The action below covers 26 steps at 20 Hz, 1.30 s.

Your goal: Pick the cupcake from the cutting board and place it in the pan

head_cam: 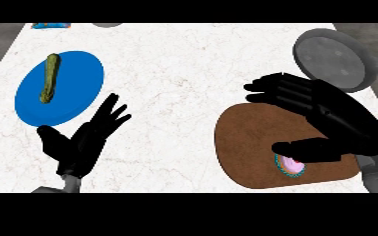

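A cupcake point(290, 166) with pink top and teal wrapper lies on the near part of the brown cutting board point(247, 145), partly hidden under my thumb. My right hand point(332, 117) hovers over the board, fingers stretched to the left and thumb just above the cupcake, not closed on it. The grey pan point(330, 57) sits at the far right, beyond the board. My left hand point(85, 140) rests open at the lower left, fingers up.
A blue plate point(74, 75) at the left holds a long olive-green vegetable point(49, 77). A blue object point(52, 25) and a grey object point(108, 24) peek in at the far edge. White marble counter lies between plate and board.
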Each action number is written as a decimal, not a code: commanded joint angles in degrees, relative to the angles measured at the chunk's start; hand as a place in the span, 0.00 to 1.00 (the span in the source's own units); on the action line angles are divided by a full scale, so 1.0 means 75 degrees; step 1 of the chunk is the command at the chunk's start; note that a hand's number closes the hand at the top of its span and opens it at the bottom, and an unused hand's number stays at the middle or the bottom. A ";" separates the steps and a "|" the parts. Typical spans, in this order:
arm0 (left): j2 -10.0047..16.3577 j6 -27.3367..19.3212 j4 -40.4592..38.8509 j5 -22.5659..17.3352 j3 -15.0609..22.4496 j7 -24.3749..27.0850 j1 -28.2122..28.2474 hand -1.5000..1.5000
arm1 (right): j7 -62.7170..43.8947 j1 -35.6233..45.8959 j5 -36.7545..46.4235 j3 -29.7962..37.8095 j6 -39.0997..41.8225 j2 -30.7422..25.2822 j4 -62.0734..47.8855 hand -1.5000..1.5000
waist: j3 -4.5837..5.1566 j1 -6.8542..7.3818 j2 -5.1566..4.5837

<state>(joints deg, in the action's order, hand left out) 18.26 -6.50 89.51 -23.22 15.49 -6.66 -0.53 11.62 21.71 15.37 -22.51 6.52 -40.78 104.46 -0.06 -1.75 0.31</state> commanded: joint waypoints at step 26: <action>-0.0540 -0.0003 -0.0002 0.0241 -0.0001 -0.0529 -0.0589 0.50 | -0.8652 -0.1013 0.5920 -0.5065 0.6751 0.1895 0.1199 0.00 | 0.0010 0.0226 -0.0028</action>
<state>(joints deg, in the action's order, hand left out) 14.91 -6.27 88.89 -22.06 15.94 -9.83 -4.70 -46.43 16.70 55.87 -57.70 53.66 -31.47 115.34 0.09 -0.20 0.19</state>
